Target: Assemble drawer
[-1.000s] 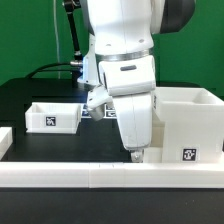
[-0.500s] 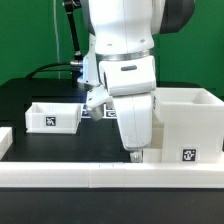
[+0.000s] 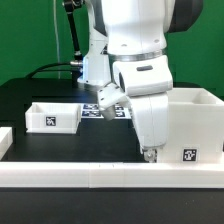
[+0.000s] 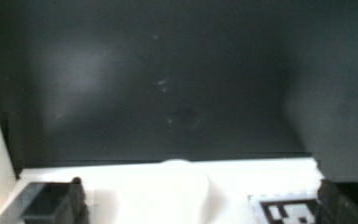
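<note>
We bring the tool (image 3: pixel 150 153) low beside the drawer housing (image 3: pixel 192 120).
Exterior view: it hangs at the housing's corner, with the drawer tray (image 3: pixel 55 116) well apart on the worktop (image 3: pixel 90 142). Wrist view: fingers (image 4: pixel 51 203) stand apart, a tagged white surface (image 4: pixel 185 185) between them.

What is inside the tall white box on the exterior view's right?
Only bare white inner walls show below the housing rim. Its front wall hides the floor, and the arm and tool cover one corner, so anything lying low cannot be seen.
</note>
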